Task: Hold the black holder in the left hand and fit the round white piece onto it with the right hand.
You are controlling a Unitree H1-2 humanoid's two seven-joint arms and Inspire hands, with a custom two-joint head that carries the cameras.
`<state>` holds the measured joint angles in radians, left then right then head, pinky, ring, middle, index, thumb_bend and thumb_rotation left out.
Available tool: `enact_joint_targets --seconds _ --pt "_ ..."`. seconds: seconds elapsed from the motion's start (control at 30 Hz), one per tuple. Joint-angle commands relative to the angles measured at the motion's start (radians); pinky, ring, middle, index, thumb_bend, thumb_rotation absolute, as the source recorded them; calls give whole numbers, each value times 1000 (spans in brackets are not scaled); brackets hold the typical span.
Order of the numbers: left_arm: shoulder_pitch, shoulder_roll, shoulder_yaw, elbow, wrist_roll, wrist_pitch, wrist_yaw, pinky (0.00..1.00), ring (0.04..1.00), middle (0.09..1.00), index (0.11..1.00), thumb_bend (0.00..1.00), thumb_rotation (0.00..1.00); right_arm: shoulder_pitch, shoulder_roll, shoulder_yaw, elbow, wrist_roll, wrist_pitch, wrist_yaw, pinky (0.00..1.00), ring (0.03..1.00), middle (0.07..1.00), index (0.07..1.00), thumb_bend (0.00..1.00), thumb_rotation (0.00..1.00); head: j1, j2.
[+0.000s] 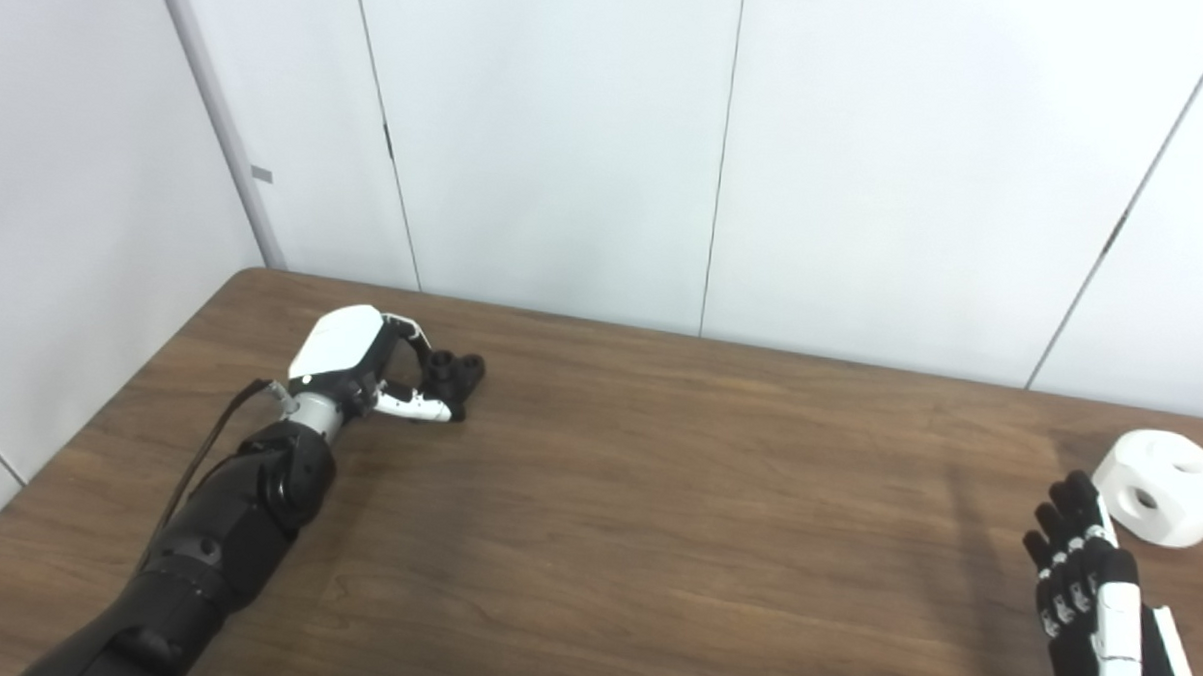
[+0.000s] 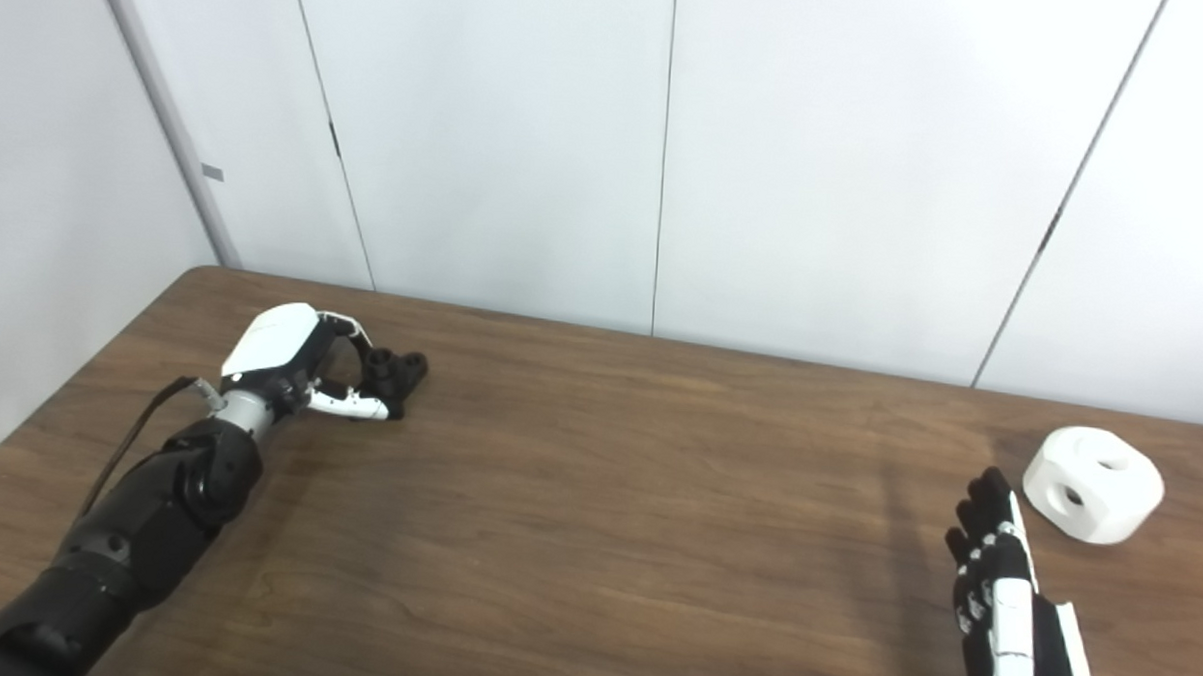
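The black holder [image 1: 457, 375] stands on the wooden table [image 1: 656, 500] at the far left. My left hand [image 1: 361, 362] lies against it, curled fingers on its left side and the thumb along its near side, closed on it while it rests on the table. The round white piece [image 1: 1165, 487], with round holes in its top and side, sits at the right edge of the table. My right hand [image 1: 1089, 570] hovers just left of it and nearer to me, fingers straight and apart, holding nothing and not touching the piece.
White wall panels [image 1: 608, 148] rise right behind the table's far edge. The table's left edge runs diagonally past my left forearm [image 1: 225, 525]. Bare wood lies between the two hands.
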<state>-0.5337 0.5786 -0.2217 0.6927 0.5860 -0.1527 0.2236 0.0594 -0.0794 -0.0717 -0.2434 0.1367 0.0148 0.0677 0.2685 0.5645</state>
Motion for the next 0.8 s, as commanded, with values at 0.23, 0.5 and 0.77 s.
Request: enact_joint_targets --seconds 0.23,0.5,0.77 --pt "-34 33 8 14 -1 -87 13 835 823 679 484 523 51 -13 0 2 -33 9 -38 8 1000 1000 1000 1000 414 994 -7 6" --pt "-30 40 10 5 -1 -108 -2 836 830 691 485 522 48 -16 5 0 -65 3 -8 -6 1000 1000 1000 1000 443 978 -19 10" --pt "9 30 14 -63 -5 -122 -16 834 850 706 486 521 47 -29 9 -4 -74 6 -10 -16 1000 1000 1000 1000 450 945 -43 13"
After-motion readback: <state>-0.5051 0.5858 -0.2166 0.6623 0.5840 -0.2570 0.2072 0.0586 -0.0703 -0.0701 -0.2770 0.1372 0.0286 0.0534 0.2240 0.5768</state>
